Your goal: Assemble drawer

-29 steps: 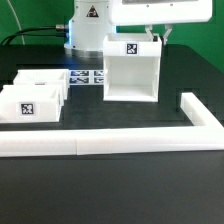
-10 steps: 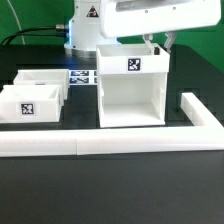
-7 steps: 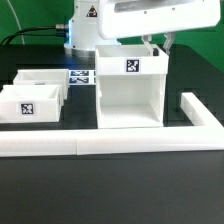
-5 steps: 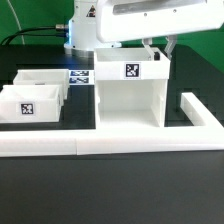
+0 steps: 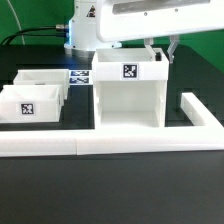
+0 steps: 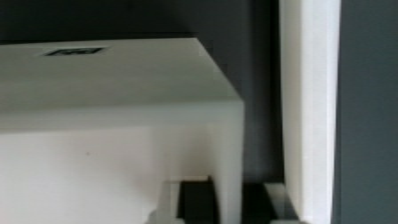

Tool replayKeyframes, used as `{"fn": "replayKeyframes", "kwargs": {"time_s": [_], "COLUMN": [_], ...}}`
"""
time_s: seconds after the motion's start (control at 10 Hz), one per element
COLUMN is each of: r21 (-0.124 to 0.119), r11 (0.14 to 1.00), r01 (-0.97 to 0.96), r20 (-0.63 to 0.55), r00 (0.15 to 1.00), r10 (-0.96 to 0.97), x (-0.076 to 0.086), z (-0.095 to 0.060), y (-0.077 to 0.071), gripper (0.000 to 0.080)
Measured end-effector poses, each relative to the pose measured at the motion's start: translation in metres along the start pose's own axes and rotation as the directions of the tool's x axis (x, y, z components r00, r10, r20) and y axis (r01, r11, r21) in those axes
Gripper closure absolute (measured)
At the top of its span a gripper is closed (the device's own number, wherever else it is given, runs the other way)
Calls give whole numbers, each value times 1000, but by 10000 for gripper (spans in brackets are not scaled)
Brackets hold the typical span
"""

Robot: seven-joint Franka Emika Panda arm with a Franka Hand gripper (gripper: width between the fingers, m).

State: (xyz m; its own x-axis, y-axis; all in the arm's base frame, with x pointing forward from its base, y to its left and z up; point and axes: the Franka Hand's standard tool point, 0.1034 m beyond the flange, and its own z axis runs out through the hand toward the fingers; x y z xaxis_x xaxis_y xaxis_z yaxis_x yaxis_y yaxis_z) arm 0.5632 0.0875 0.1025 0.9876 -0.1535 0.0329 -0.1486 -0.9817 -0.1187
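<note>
The white drawer case (image 5: 128, 95), an open-fronted box with a marker tag on its top front, stands upright on the black table in the middle of the exterior view. My gripper (image 5: 161, 52) reaches down at its top right rear corner and is shut on the case's right side wall. In the wrist view the two dark fingers (image 6: 196, 200) sit either side of that white wall (image 6: 238, 150), beside the case's top panel (image 6: 107, 85). Two small white drawer boxes, one in front (image 5: 32, 103) and one behind (image 5: 42, 78), lie at the exterior view's left.
A white L-shaped fence (image 5: 110, 143) runs along the front and up the exterior view's right, just in front of the case. The marker board (image 5: 80, 77) lies behind, between the drawer boxes and the case. The robot base (image 5: 85, 35) stands at the back.
The gripper has brought the case from further back toward the front fence, then slid it a little toward the exterior view's left. The drawer boxes have not moved.
</note>
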Motion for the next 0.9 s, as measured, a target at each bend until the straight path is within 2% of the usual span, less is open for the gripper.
{"fn": "replayKeyframes", "kwargs": {"time_s": [0.3,0.5,0.9], "r21": [4,15,54], "r11": [982,934,711], "r01": [-191,-358,-701], "r20": [-8,-26,-15], "r00": [982,933,712], "r10": [191,358,702], "x": [1,4,14], "z": [1,3,-2], "y": [-3,-5,-6], "gripper": [758,758,755]}}
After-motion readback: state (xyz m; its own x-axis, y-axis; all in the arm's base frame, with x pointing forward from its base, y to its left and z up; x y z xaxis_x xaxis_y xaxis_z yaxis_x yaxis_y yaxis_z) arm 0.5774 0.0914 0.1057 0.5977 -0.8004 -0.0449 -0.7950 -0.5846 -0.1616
